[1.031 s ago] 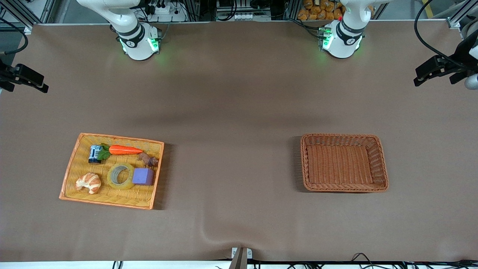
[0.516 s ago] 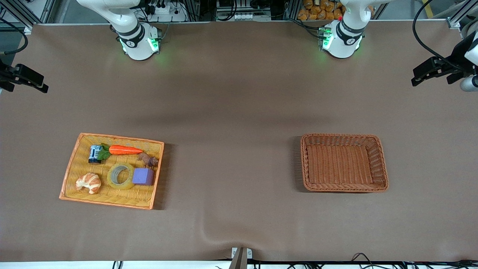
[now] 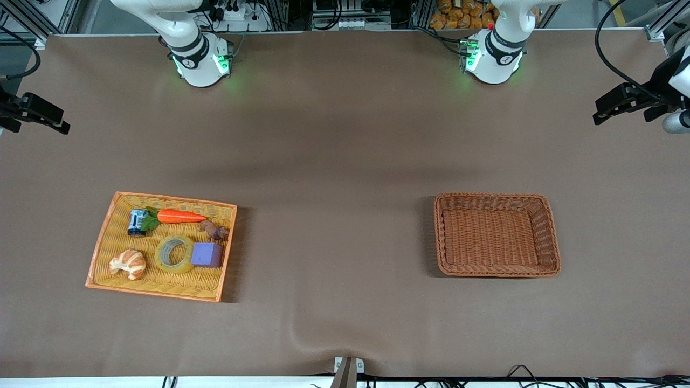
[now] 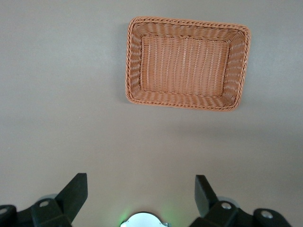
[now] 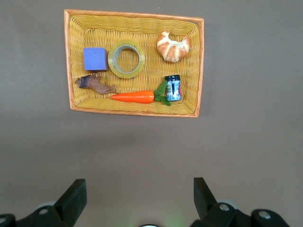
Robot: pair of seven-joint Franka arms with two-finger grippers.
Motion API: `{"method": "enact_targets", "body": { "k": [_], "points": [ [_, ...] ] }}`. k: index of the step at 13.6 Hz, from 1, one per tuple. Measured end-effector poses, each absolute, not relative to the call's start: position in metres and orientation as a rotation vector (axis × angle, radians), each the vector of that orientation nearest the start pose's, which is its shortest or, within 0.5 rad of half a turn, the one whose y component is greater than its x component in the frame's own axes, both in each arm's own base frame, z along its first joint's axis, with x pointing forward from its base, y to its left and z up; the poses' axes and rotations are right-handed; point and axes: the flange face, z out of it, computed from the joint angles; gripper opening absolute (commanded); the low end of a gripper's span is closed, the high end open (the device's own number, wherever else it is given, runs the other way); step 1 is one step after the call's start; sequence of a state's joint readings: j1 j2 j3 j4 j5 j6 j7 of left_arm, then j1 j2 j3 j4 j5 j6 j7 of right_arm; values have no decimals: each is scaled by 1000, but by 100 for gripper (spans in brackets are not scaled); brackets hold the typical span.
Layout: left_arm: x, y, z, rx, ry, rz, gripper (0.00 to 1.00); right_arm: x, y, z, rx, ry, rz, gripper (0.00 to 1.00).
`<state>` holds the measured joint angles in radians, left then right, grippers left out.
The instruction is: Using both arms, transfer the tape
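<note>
Both pincers hang high with their fingers spread wide, gripping nothing: the left pincer (image 4: 137,189) is up over the bare desk (image 3: 345,161) at the left arm's end, the right pincer (image 5: 137,189) is up at the right arm's end. Neither arm reaches for anything yet. On the desk, toward the left arm's end, sits a brown wicker basket (image 3: 550,237) with nothing in it. Toward the right arm's end lies a yellow wicker tray (image 3: 161,285). The tape (image 3: 174,254) lies flat in that tray, between a croissant (image 3: 128,263) and a purple cube (image 3: 207,255), just beside the cube. A toy carrot (image 3: 180,216), a small can (image 3: 137,221) and a brown figure (image 3: 214,230) share the tray.
</note>
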<state>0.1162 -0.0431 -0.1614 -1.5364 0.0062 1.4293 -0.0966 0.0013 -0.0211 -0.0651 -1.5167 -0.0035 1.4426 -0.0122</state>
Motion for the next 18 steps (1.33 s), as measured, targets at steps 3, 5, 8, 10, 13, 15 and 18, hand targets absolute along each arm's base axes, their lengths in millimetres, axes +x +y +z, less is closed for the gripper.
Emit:
{"method": "enact_targets", "body": {
  "k": [3, 5, 8, 10, 13, 15, 18],
  "points": [
    [526, -24, 652, -3122, -84, 95, 100, 534, -35, 649, -3139, 82, 87, 100],
    [527, -24, 652, -3122, -85, 89, 100, 536, -35, 647, -3140, 81, 90, 100],
    [527, -23, 652, -3122, -87, 87, 100, 544, -33, 634, -3140, 77, 94, 100],
    [527, -23, 652, -3123, -87, 84, 100, 554, -28, 615, -3141, 59, 119, 100],
    [529, -23, 649, -3123, -87, 90, 100, 571, -10, 582, -3143, 9, 140, 100],
    [531, -23, 647, -3124, -87, 93, 100, 582, -3, 552, -3137, -7, 130, 100],
    [531, -23, 647, -3124, -87, 92, 100, 601, 11, 492, -3131, -36, 162, 100]
  ]
}}
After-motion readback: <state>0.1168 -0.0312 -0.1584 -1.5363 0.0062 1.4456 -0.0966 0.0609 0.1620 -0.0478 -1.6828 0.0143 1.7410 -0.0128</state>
